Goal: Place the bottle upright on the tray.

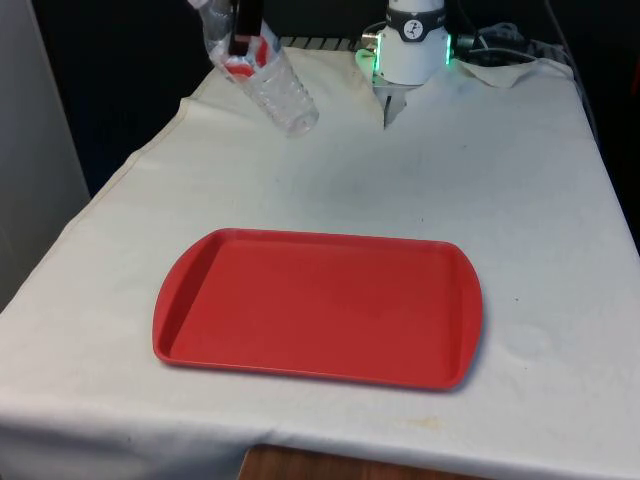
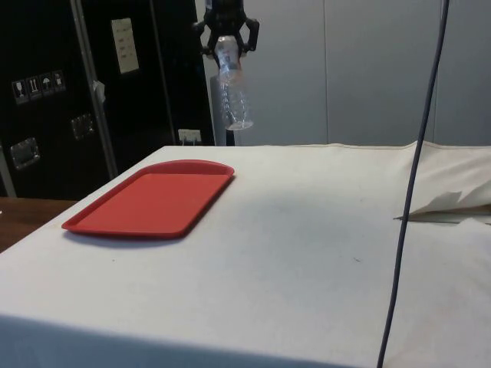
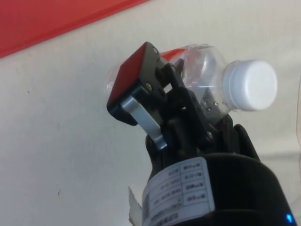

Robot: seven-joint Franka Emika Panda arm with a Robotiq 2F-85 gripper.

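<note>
Clear plastic bottle (image 1: 268, 78) hangs tilted in air, above desk (image 1: 500, 180) beyond red tray (image 1: 318, 306), w/ gripper (image 2: 226, 38) clamped on its upper part near the white cap (image 3: 249, 85); base points down.

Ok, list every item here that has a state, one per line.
bottle: clear, white cap on, held in the air, tilted, base down, not over the tray.
gripper: shut on the bottle near its neck.
tray: red, flat on the cloth, nothing on it.
</note>
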